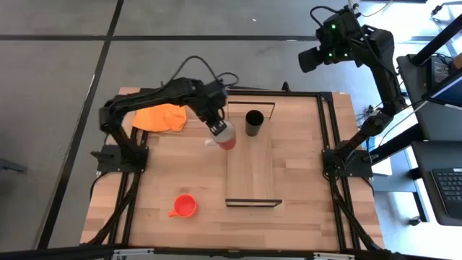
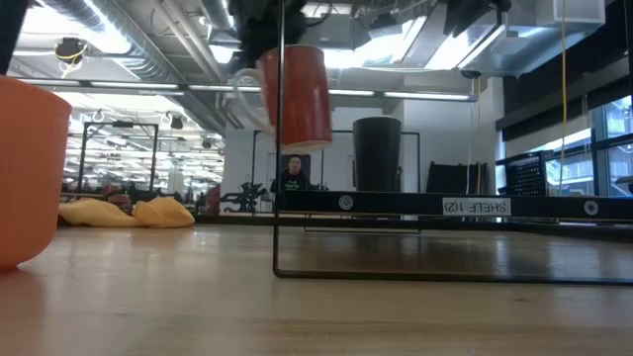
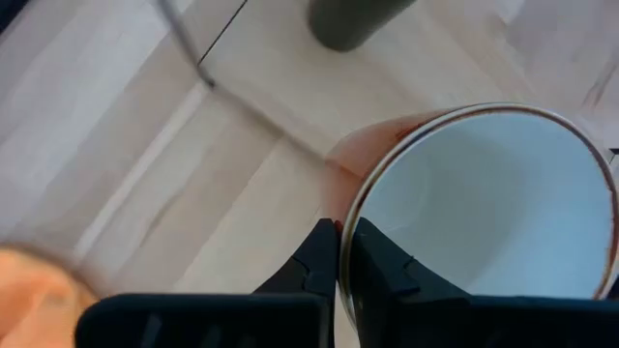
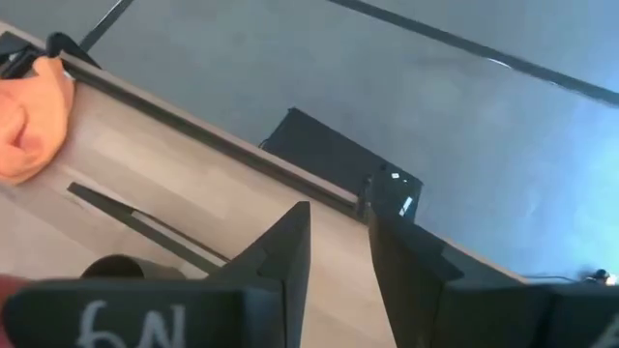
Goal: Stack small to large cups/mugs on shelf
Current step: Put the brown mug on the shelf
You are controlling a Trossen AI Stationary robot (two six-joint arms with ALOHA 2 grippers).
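My left gripper (image 1: 219, 128) is shut on the red mug with the white inside (image 1: 228, 138), which hangs in the air over the shelf's left long edge (image 1: 228, 155); the low view shows the red mug (image 2: 297, 94) well above the board. The black mug (image 1: 254, 123) stands upright on the shelf's far end and also shows in the low view (image 2: 377, 153). The small orange mug (image 1: 185, 206) sits on the tabletop, near-left of the shelf. My right gripper (image 4: 338, 220) is open, raised beyond the table's far right corner. My left gripper (image 3: 343, 253) pinches the red mug's rim wall (image 3: 340, 217), one finger (image 3: 387, 271) inside the white hollow and one finger (image 3: 311, 266) outside. It comes from above. The mug hangs below the fingers, lifted clear and slightly tilted, mouth up.
An orange cloth (image 1: 162, 117) lies on the table's far left part, beside the left arm. The shelf's thin black end frames (image 1: 253, 204) stand at both short ends; one upright crosses the low view (image 2: 278, 138). Bare shelf board (image 1: 249, 170) stretches toward the near end.
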